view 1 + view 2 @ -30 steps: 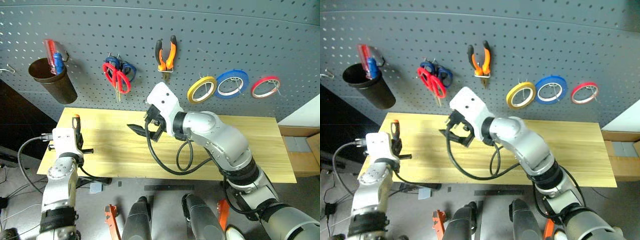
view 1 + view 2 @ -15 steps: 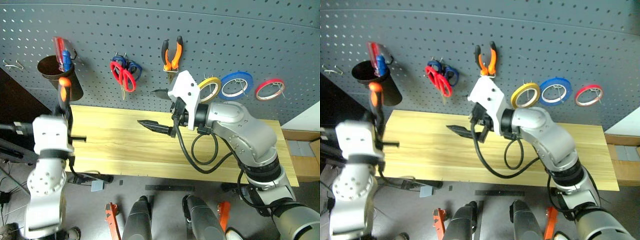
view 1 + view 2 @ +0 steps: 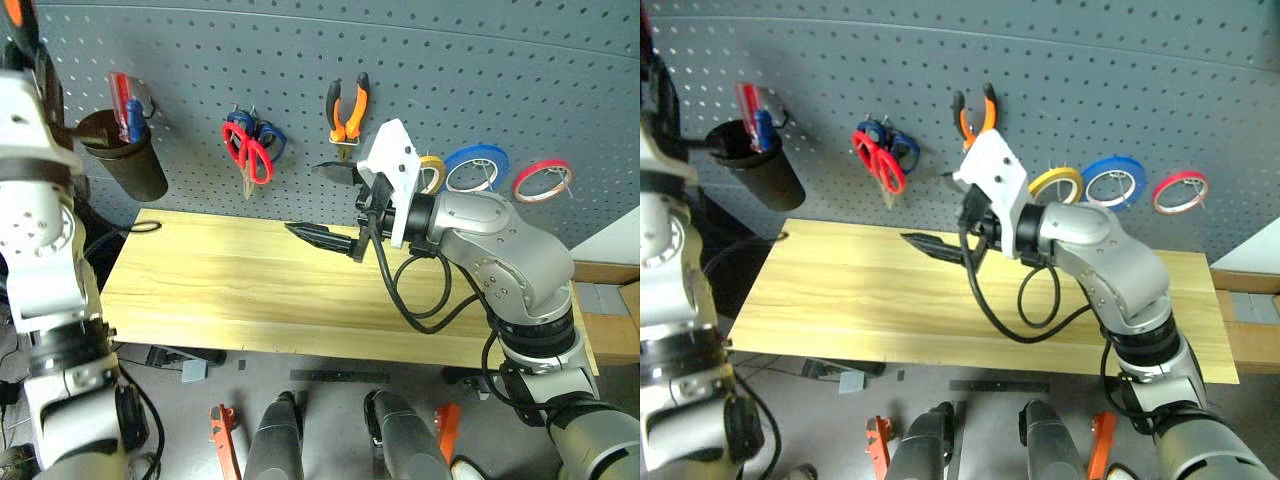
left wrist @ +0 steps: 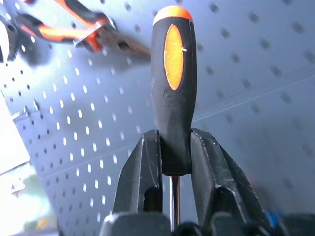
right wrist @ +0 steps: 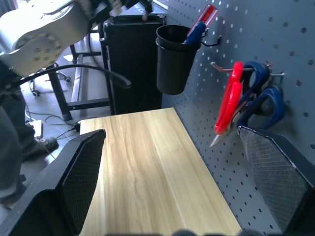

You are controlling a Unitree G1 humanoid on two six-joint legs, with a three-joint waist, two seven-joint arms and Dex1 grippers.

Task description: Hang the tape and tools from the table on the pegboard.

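Left wrist view alone shows jaws pinching the screwdriver (image 4: 172, 93); right gripper (image 3: 318, 203) jaws spread.

No writing, label, brand or number can be read anywhere from here.
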